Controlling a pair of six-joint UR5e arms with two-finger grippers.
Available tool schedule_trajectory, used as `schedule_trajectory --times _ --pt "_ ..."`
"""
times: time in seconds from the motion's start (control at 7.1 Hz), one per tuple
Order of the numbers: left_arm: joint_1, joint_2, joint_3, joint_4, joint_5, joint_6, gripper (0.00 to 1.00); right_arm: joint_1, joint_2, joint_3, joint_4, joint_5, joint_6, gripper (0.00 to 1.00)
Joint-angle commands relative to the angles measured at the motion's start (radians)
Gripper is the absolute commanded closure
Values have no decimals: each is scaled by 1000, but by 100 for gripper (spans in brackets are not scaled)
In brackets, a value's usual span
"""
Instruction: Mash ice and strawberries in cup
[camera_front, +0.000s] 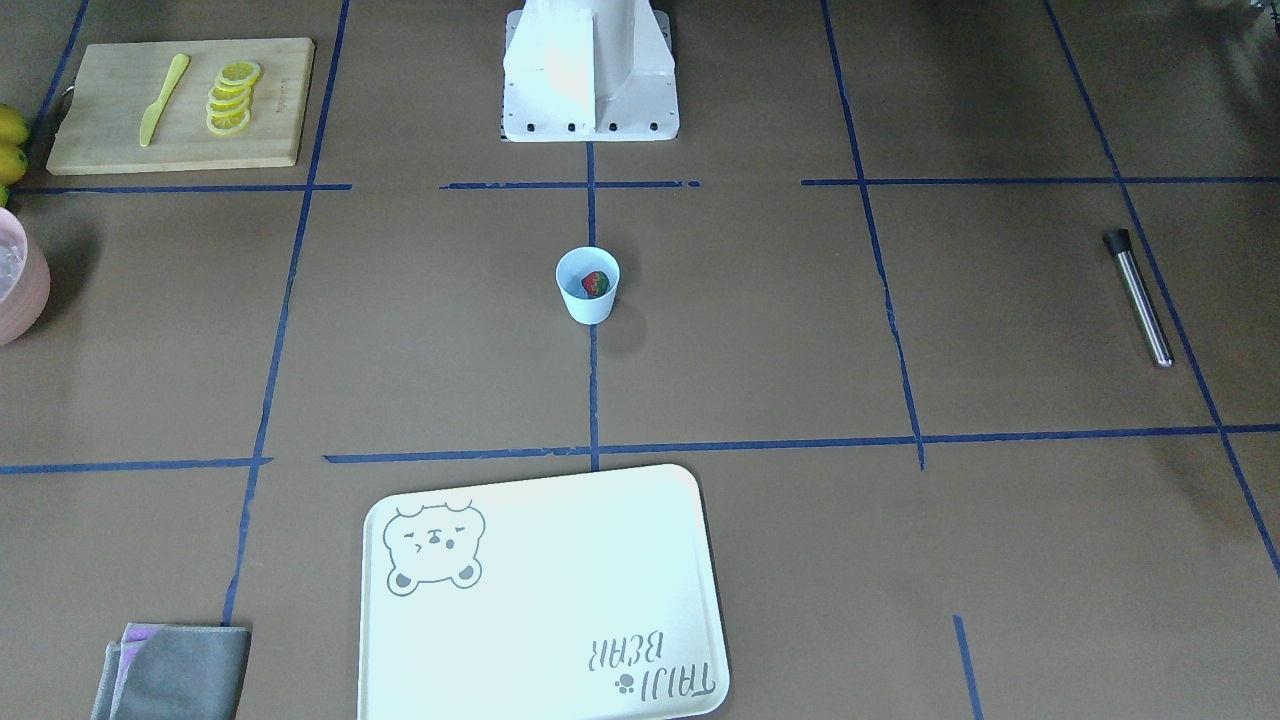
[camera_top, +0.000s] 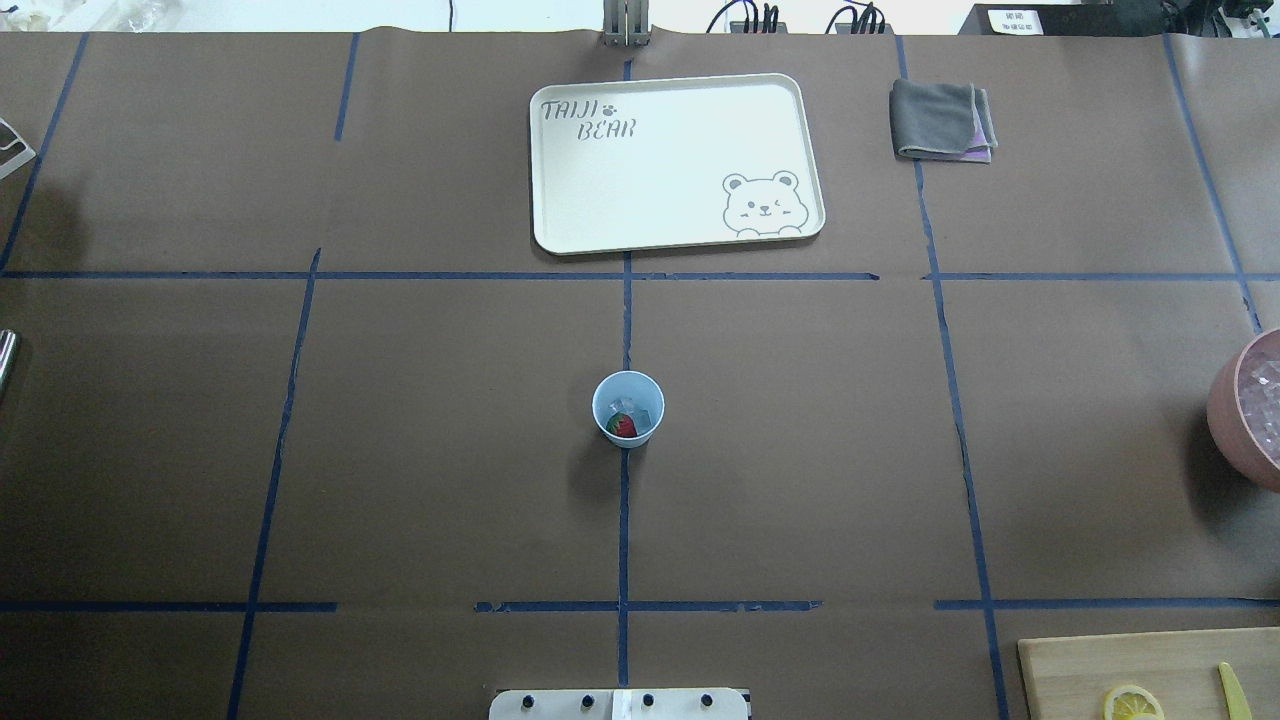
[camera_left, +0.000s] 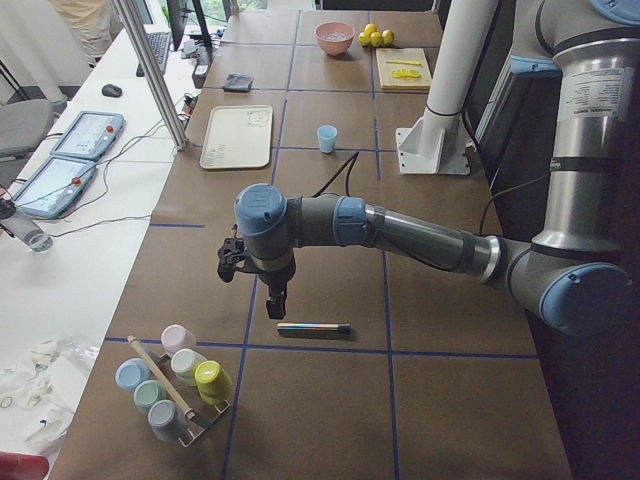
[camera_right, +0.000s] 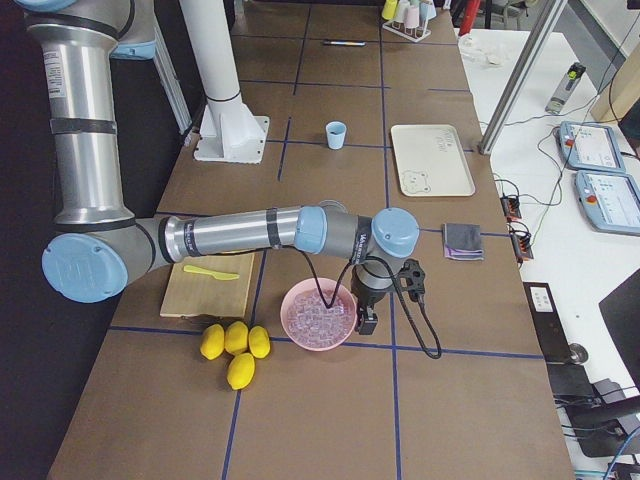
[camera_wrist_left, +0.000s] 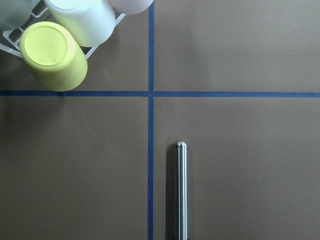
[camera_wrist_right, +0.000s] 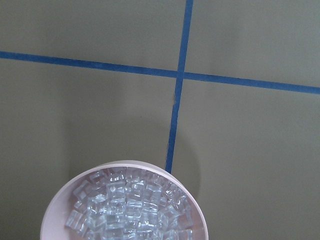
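Pale-blue tapered cup, mid brown desk, holds the red strawberry and clear ice lumps; I judge the left gripper, open or closed I cannot tell, must next grasp the black-tipped steel rod near it.

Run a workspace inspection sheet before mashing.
Surface: brown paper table, blue tape grid.
Job's things: cup upright at centre, strawberry and ice inside; metal rod lying flat, robot's left side.
Clutter: tray, grey cloth, cutting board with lemon slices and knife, pink bowl of ice cubes, lemons, cup rack.
Grippers: left gripper near metal rod, right gripper beside pink bowl; open or shut cannot tell.
Cables: black cable looping off right wrist.
Surroundings: tablets on side bench.
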Motion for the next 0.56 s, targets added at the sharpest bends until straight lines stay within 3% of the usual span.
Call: schedule_trajectory --times 0.0,0.42 --pt "4 20 -19 2 -2 -1 0 0 -1 5 0 2 0 0" --pt "8 34 -47 3 -2 -1 0 0 -19 -9 56 1 0 0"
